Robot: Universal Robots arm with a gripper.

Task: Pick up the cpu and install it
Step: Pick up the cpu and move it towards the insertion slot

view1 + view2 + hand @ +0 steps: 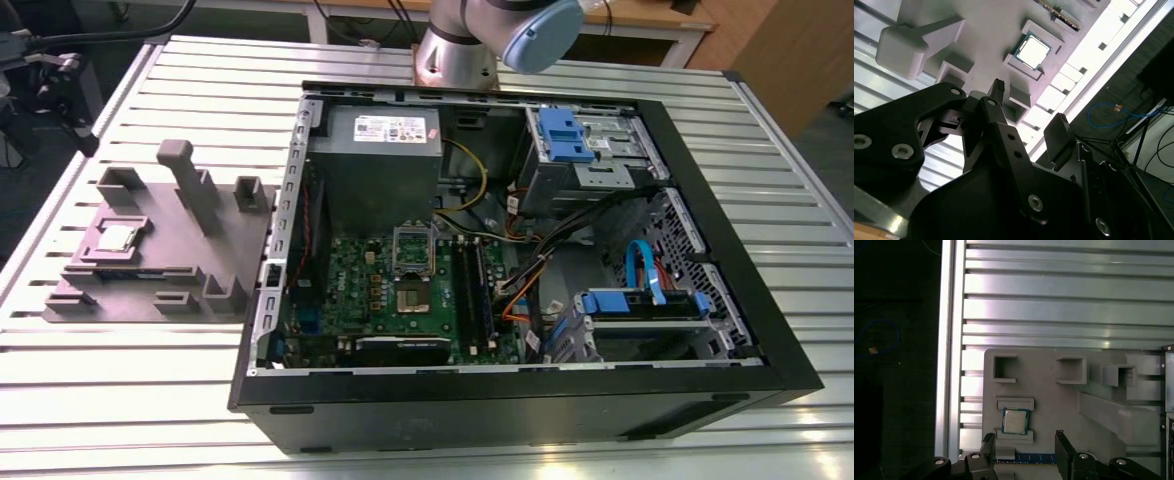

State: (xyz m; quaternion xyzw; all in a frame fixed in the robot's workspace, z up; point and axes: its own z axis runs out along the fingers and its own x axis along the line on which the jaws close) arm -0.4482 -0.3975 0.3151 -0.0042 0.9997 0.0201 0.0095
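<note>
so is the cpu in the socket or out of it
Out. The cpu lies flat in its recess on the grey holder, outside the computer case.

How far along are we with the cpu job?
Nothing is finished yet. The cpu sits in its pocket on the grey holder, beside the open computer case. In hand: the gripper hangs over the holder near the cpu, fingers apart and empty. Left: both the pickup and seating the cpu on the green board inside the case.

Silver-grey metal arm tube (pixel 454 55) carries a pale blue round joint cap (pixel 541 35); matte black angular gripper (pixel 1028 107) has silver screws (pixel 903 151).
</note>
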